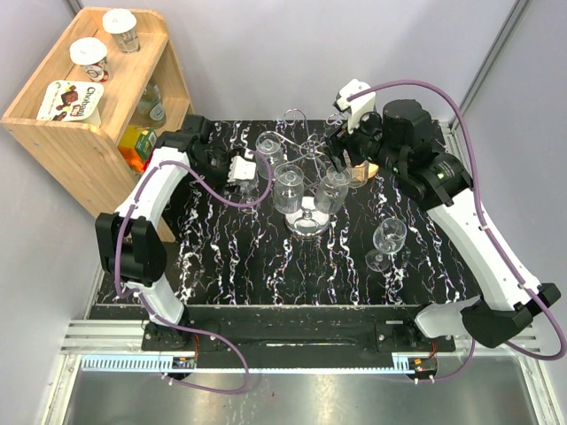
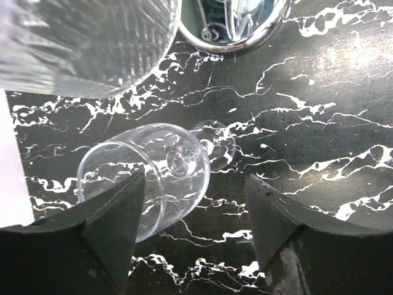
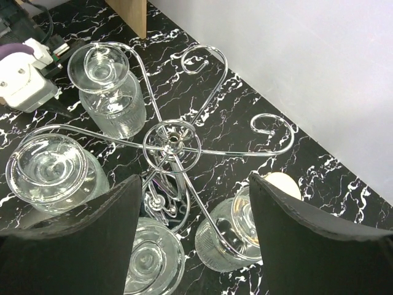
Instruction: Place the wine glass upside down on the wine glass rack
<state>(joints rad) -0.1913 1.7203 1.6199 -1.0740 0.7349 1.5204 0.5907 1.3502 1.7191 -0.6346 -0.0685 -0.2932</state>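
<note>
A clear wine glass (image 2: 156, 178) stands upright on the black marbled table, mouth up. My left gripper (image 2: 195, 178) is open around it: the bowl's rim lies against the left finger (image 2: 110, 221), and the right finger (image 2: 276, 215) stands apart from it. The chrome wine glass rack (image 3: 172, 138) stands mid-table, and several ribbed glasses hang upside down from its curled arms. My right gripper (image 3: 195, 179) hovers open just above the rack (image 1: 306, 181). One hung glass (image 3: 236, 236) sits below it, close to the right finger (image 3: 307, 233). In the top view the left gripper (image 1: 251, 173) is left of the rack and the right gripper (image 1: 339, 155) is over it.
Another wine glass (image 1: 388, 239) stands upright on the table to the right of the rack. A wooden shelf (image 1: 84, 115) with yogurt cups and a juice carton stands at the back left. A pale round object (image 3: 282, 183) lies behind the rack. A hung ribbed glass (image 2: 80, 43) looms close above the left gripper.
</note>
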